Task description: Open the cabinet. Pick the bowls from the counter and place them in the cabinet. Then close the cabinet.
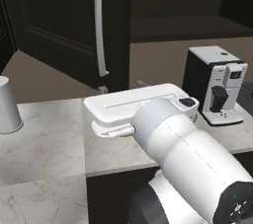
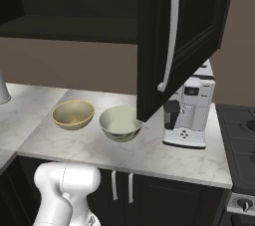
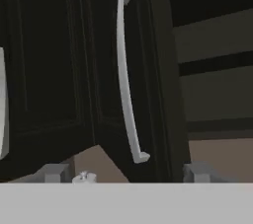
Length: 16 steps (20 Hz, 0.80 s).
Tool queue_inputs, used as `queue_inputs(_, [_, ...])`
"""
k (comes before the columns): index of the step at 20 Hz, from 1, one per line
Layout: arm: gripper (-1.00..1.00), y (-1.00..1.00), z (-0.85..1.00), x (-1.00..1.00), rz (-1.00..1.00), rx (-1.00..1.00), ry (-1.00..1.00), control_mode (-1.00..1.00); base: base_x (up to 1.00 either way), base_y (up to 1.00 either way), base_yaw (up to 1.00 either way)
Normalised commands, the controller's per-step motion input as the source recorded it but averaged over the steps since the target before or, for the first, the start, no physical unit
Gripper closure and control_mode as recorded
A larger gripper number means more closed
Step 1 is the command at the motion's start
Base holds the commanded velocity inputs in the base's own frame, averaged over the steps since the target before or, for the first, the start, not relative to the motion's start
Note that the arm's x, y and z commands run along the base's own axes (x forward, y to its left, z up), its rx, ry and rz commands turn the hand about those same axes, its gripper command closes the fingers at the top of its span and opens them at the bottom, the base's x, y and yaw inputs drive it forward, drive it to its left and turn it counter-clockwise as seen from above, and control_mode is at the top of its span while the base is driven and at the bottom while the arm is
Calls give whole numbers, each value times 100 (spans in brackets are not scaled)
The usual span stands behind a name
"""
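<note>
The left door of the cabinet (image 2: 189,16) stands swung out, and dark shelves (image 3: 212,45) show past its edge. Its long silver handle (image 3: 126,75) rises just beyond my gripper (image 3: 124,172), which is open, with wide-set fingertips (image 3: 52,172) and nothing between them. The same handle (image 1: 100,25) hangs above my white hand. Two bowls sit side by side on the marble counter (image 2: 149,155) under the open door: a tan one (image 2: 73,114) on the left and an off-white one (image 2: 120,123) on the right.
A black and white coffee machine (image 2: 189,115) stands right of the bowls, with a stove (image 2: 241,120) beyond it. A grey cup (image 1: 7,104) stands at the counter's far left. Another door's handle (image 3: 2,104) shows at the left edge.
</note>
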Motion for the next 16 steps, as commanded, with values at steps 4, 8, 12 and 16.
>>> queue_inputs(4, [-100, -95, 26, -100, 0, 36, -9, -100, 0, 0, 0])
queue_inputs(8, [-100, -98, 46, -35, 9, 31, -2, -100, 0, 0, 0])
queue_inputs(12, [-100, -91, 36, 20, 25, 26, 0, -100, 0, 0, 0])
queue_inputs(16, [-100, -76, 6, 32, 28, 23, 0, -100, 0, 0, 0])
